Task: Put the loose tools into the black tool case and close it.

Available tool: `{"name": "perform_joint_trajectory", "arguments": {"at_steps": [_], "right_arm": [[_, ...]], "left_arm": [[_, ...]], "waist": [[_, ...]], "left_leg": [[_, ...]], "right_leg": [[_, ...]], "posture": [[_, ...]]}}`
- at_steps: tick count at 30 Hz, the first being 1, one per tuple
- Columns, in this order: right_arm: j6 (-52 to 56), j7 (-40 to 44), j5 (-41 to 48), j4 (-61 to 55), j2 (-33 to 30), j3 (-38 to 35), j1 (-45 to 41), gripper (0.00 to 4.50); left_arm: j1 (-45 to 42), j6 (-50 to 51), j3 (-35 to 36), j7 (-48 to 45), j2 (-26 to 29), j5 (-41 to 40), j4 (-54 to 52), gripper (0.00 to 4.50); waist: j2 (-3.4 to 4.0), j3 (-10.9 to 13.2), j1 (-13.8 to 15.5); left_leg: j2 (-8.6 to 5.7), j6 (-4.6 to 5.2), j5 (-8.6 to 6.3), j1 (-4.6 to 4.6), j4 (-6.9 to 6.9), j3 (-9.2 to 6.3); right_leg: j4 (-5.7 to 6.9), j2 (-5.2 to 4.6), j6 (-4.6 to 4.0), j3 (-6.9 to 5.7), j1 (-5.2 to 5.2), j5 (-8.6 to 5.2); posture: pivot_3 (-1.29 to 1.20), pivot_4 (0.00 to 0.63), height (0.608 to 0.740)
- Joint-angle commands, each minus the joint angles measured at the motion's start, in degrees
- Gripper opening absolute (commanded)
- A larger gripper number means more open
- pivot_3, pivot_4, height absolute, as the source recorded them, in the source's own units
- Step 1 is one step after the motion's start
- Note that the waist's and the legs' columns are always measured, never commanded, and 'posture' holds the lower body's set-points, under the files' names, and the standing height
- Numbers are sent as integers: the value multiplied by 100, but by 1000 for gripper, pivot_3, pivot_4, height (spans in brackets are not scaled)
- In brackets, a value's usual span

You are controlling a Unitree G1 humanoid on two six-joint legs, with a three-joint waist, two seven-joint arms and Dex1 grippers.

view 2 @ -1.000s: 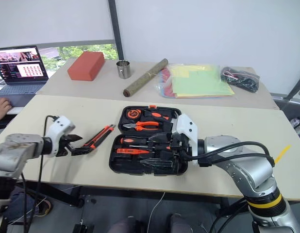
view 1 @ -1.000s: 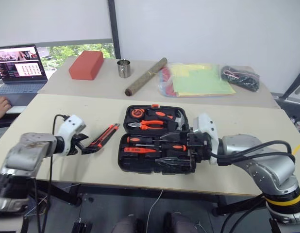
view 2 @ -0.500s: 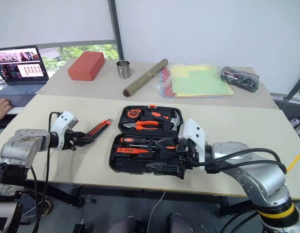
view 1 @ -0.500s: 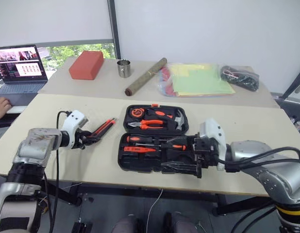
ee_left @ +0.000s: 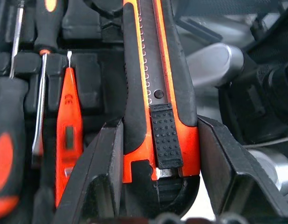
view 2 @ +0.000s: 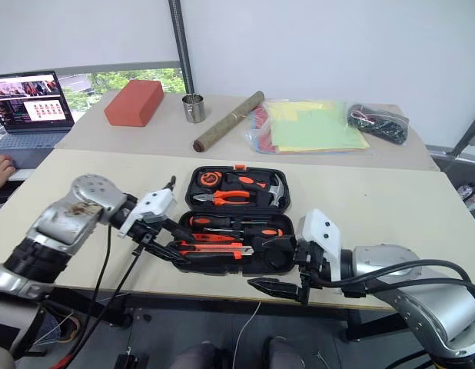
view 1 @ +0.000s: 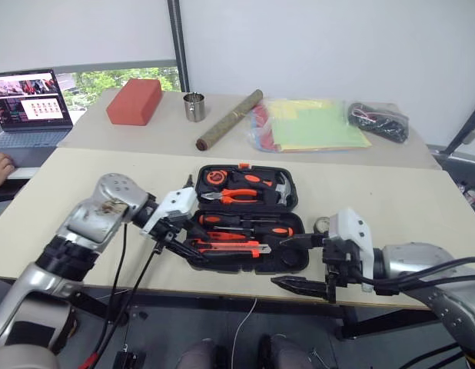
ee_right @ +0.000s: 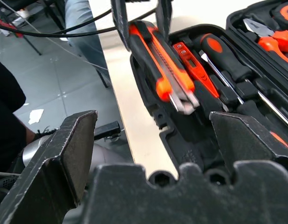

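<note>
The black tool case [view 1: 237, 265] lies open on the near table, with pliers, a hammer and a tape measure in its far half. Screwdrivers [view 1: 249, 222] and a slim orange tester [ee_left: 69, 135] sit in the near half. My left gripper [view 1: 176, 234] is shut on the orange-and-black utility knife [view 1: 230, 247], holding it low over the near half's front slots; the knife [ee_left: 155, 93] sits between both fingers. My right gripper [view 1: 299, 263] stands open at the case's front right corner, holding nothing. A small ring-shaped roll [view 1: 323, 224] lies on the table right of the case.
On the far table lie a red block [view 1: 135, 101], a metal cup [view 1: 194, 107], a long brown roll [view 1: 230, 120], coloured sheets in a clear bag [view 1: 310, 124] and a black bundle in a bag [view 1: 378, 121]. A laptop [view 1: 26, 108] and a person's hand [view 1: 1, 164] are at far left.
My left gripper shut on the utility knife, lifted it off the table and carried it right, over the case. My right gripper drew back from the case toward the table's front edge.
</note>
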Motion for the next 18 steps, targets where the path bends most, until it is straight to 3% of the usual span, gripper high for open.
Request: {"name": "perform_joint_trajectory", "arguments": {"at_steps": [1, 11, 13, 14, 18], "right_arm": [[-26, -238, 97, -323, -21, -332, 160, 4500], [-44, -591, 129, -447, 16, -463, 384, 4500], [-49, -613, 123, -431, 14, -465, 394, 4500], [-54, -618, 121, -423, 11, -462, 395, 4500], [-64, -627, 112, -409, 9, -454, 403, 4500]], "left_arm": [[-262, -448, -270, -23, -272, 507, 530, 1807], [-282, -340, -487, -24, -601, 502, 867, 1807], [-289, -164, -405, 1, -711, 479, 892, 2812], [-295, -88, -387, -7, -736, 432, 883, 2982], [-277, -62, -307, -4, -773, 466, 851, 4442]], "waist": [[0, 0, 12], [-1, 0, 39], [-1, 0, 56], [-2, 0, 60], [-2, -1, 59]], "left_leg": [[0, 1, 1, 0, 1, 0], [-2, 12, 5, -16, 8, -4], [-2, 13, 6, -16, 11, -4], [-2, 14, 6, -17, 13, -4], [-1, 17, 7, -17, 16, -4]], "right_leg": [[1, 0, -1, 0, -1, 0], [0, 2, -37, 0, -12, 22], [0, 2, -27, 0, -11, 16], [0, 2, -20, 0, -11, 13], [2, 3, -15, 2, -11, 11]], "posture": [[0, 150, 737], [0, 150, 737], [0, 150, 737], [0, 150, 737], [0, 150, 737]]}}
